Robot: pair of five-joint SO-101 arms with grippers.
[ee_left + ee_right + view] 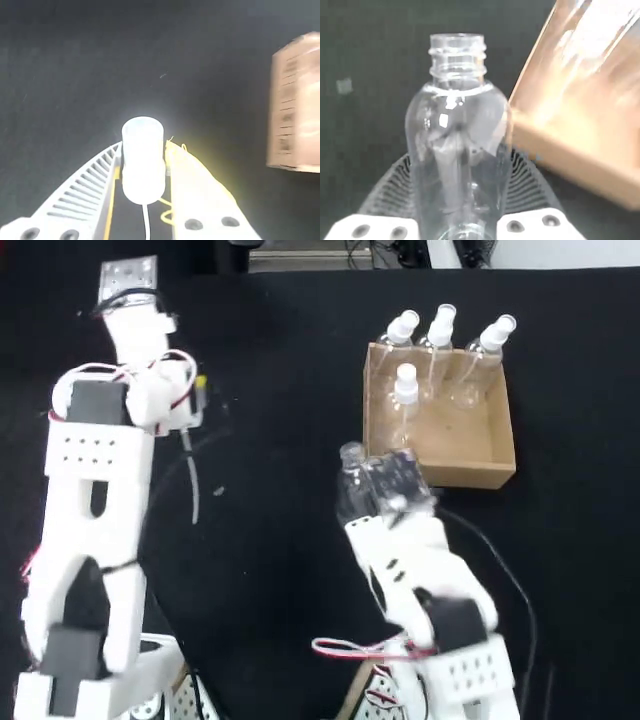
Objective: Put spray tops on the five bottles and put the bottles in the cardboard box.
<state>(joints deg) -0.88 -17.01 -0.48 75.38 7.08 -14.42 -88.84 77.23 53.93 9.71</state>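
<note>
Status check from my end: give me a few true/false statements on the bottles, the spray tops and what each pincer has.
1. The cardboard box holds four bottles with spray tops on. True.
2. The bottle in the right pincer has a spray top on. False: its threaded neck is bare and open.
3. The left pincer is shut on a spray top. True.
4. The right pincer's bottle stands inside the box. False: it is held outside, beside the box's wall.
5. The left pincer is over the box. False: it is well off to the box's side, over the table.
</note>
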